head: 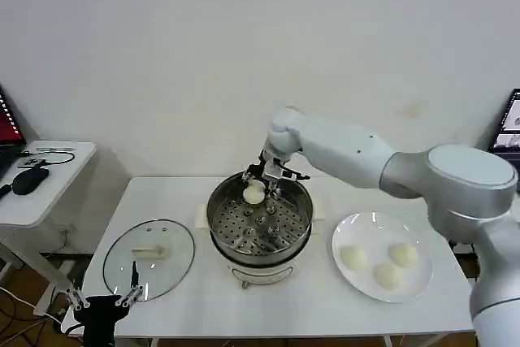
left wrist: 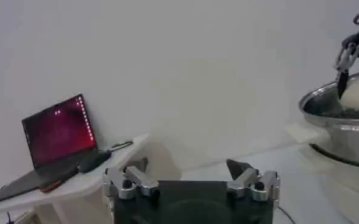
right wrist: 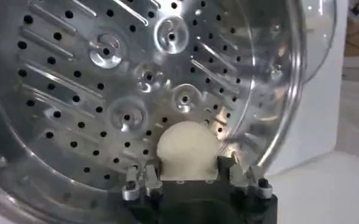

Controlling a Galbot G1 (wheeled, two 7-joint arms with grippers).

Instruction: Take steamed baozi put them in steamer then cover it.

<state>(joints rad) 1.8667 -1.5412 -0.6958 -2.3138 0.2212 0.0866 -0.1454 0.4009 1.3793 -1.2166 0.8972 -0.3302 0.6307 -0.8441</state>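
One baozi (head: 254,193) is held pinched in the right gripper (head: 262,187) above the steamer (head: 260,221), three baozi (head: 379,263) remain on the plate (head: 349,229) beside it, and the cover (head: 149,257) is not yet placed, while the left gripper (head: 104,298) is kept spread.

A steamer (head: 260,229) is set mid-table (head: 268,306). A cover (head: 149,256) is laid flat to its left, a plate (head: 382,264) with three baozi (head: 387,266) to its right. A fourth baozi (head: 254,193) is held over the steamer's tray by the right gripper (head: 262,188).
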